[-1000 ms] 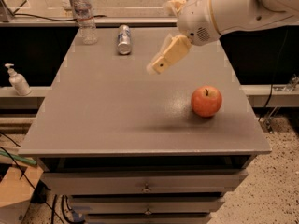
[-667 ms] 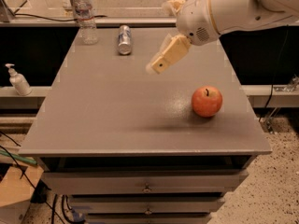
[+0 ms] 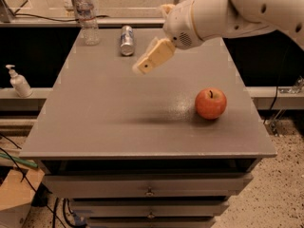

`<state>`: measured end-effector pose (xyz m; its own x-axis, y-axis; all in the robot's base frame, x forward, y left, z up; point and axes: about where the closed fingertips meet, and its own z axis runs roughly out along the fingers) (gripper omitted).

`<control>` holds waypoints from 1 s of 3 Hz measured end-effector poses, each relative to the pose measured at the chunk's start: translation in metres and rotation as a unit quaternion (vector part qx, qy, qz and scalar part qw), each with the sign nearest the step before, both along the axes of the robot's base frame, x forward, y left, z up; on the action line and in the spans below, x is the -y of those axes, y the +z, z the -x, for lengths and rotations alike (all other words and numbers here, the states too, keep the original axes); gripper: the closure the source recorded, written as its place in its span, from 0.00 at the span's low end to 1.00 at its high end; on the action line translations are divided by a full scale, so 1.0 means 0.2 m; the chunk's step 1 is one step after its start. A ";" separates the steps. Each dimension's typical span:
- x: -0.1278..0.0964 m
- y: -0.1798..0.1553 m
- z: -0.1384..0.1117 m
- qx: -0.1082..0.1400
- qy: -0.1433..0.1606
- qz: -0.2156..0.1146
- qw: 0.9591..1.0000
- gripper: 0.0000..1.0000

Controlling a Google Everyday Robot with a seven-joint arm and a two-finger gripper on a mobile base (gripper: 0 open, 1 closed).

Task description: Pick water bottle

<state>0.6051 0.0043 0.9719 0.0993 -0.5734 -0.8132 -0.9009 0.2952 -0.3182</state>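
The water bottle (image 3: pixel 87 15) is clear ribbed plastic with a white cap and a pale label band. It stands upright at the table's far left corner. My gripper (image 3: pixel 144 68) hangs above the table's middle back, pointing down and to the left. It is to the right of the bottle and nearer to me, well apart from it. It holds nothing that I can see. The white arm comes in from the upper right.
A silver-blue can (image 3: pixel 127 40) lies on its side at the back, between the bottle and the gripper. A red apple (image 3: pixel 210 103) sits on the grey table (image 3: pixel 95 122) at the right. A white pump dispenser (image 3: pixel 19 82) stands on a ledge at the left, off the table.
The arm and gripper have moved a little to the left, toward the can and the bottle. The bottle, can and apple have not moved.
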 end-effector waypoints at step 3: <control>-0.34 -0.11 -0.43 0.001 -0.038 -0.072 0.997 0.00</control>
<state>0.6909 0.0732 0.9502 0.0613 -0.4575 -0.8871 -0.8732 0.4059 -0.2697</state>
